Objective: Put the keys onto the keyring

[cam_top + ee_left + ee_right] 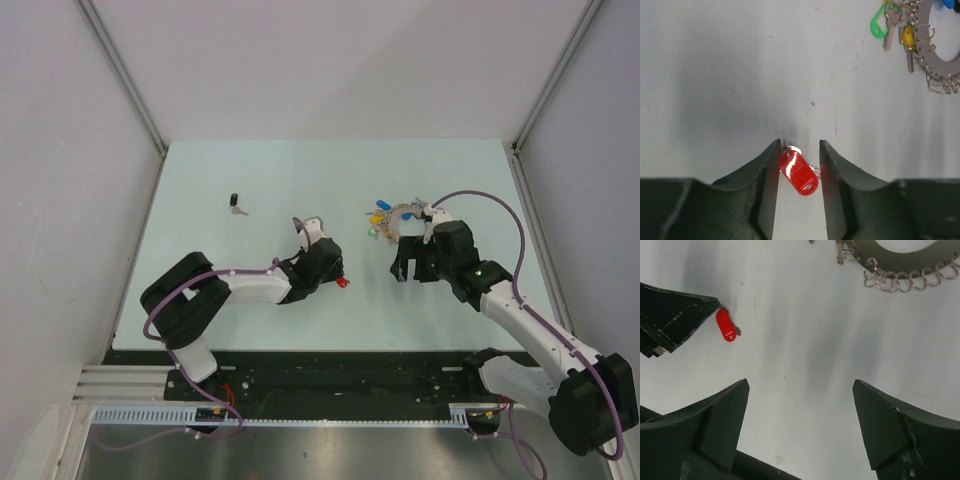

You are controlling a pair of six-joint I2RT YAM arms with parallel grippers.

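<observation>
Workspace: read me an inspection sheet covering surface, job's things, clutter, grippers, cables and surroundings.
Surface: pale green table, few small marks.
Job's things: red-headed key inside the left gripper; keyring, fringed with coloured keys, farther back by the right gripper.
Clutter: small black-capped item, possibly a key, alone at far left.
Grippers: left gripper open astride the red-headed key; right gripper open, empty.
Cables: purple cables, one loop per side, off the keys.
Surroundings: white walls, metal frame posts.

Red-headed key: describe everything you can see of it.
The red-headed key has a glossy oblong plastic head, with bits of silver metal showing at its edge. It lies on the pale table between the parted fingers of the left gripper, close against one finger, well apart from the keyring.
</observation>
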